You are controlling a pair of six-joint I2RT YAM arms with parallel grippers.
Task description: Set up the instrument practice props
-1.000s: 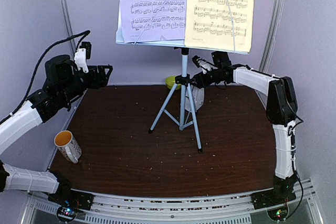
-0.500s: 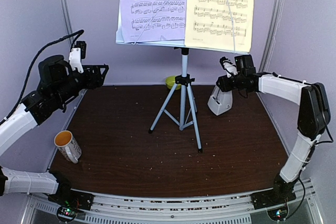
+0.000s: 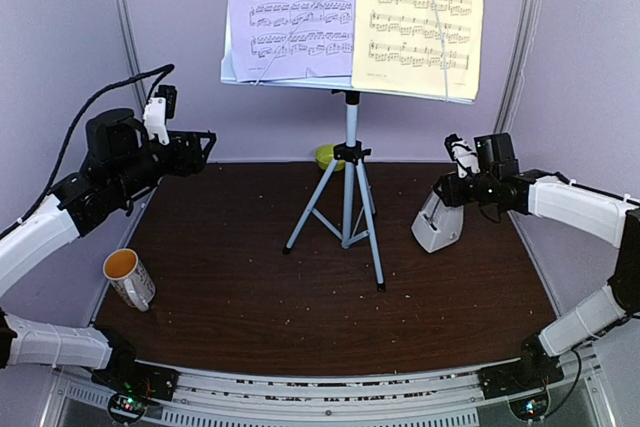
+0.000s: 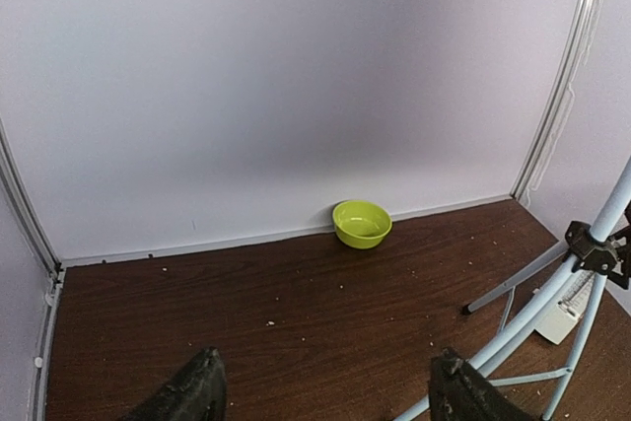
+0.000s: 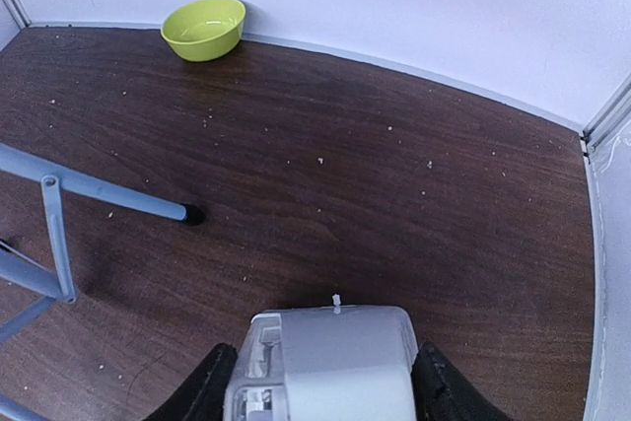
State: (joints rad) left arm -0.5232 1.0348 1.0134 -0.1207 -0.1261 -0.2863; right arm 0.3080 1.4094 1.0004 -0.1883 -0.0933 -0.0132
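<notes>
I can read no word, number or brand anywhere from my seat. The lavender page (image 3: 290,12) and the yellow page (image 3: 425,17) on the music stand (image 3: 351,122) carry printed staves of notes — notation only, too small for me to make out any title or marking. The metronome (image 5: 330,362) shows me a plain pale casing — nothing legible on it.

Metronome (image 3: 438,227) right of stand (image 3: 351,132), mug (image 3: 128,278) front-left, bowl (image 3: 325,156) behind.

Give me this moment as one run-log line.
left gripper: open, empty | right gripper: shut on metronome, right of music stand | sheet-music pages: on stand
</notes>
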